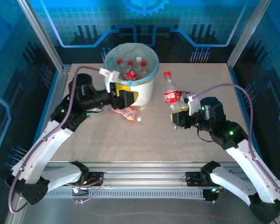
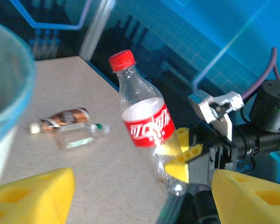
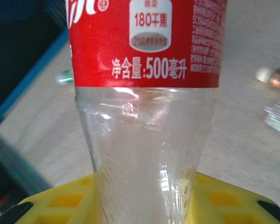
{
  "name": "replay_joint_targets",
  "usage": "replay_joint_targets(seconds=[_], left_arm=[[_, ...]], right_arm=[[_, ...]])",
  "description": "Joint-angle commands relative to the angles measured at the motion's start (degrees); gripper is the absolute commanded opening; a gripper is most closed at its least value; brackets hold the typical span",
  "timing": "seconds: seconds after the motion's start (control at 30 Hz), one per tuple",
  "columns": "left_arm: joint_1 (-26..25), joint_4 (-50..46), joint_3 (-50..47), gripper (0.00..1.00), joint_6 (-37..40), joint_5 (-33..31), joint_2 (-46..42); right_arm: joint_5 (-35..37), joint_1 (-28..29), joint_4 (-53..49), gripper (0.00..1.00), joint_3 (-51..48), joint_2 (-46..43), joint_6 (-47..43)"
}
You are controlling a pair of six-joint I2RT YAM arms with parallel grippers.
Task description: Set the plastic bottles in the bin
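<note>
A clear bottle with a red label and red cap is held in the air right of the bin. My right gripper is shut on its lower body. The right wrist view has that bottle pinched between the yellow fingers. It also appears from the left wrist, as the bottle with the right gripper on it. My left gripper sits against the bin's front side, open, its yellow fingers wide apart over bare table. Several bottles lie inside the bin. A pink bottle lies just below the left gripper.
A brown bottle and a clear one with a green cap lie on the table beyond the held bottle. The bin's teal rim fills the left wrist view's left edge. Metal frame posts stand at the table's corners.
</note>
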Motion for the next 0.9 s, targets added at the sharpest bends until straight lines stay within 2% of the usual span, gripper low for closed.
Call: replay_joint_targets(seconds=[0.0,0.13,0.37,0.6,0.67,0.87], left_arm=[[-2.5,1.1,4.3,0.77,-2.0,5.3,3.0],[-4.4,1.6,5.6,0.74,-3.3,5.7,5.4],[-4.9,2.3,4.4,0.60,-5.3,6.8,5.7],[-4.9,3.8,3.2,0.61,-6.9,5.4,4.8],[-5.0,4.2,3.1,0.56,-6.8,5.0,4.6],[-5.0,4.3,2.6,0.27,-6.2,4.0,3.4]], right_arm=[[-6.0,4.4,3.1,0.40,-1.6,-1.7,-4.4],[-4.5,9.5,4.2,0.40,-1.7,-2.5,-6.8],[-4.6,13.0,7.0,0.40,-1.6,-2.4,-8.2],[-7.3,15.3,7.8,0.40,-1.4,-1.1,-9.4],[-6.7,16.0,7.6,0.40,-1.3,-0.7,-9.3],[-3.7,16.9,7.3,0.43,-1.0,-0.4,-8.9]])
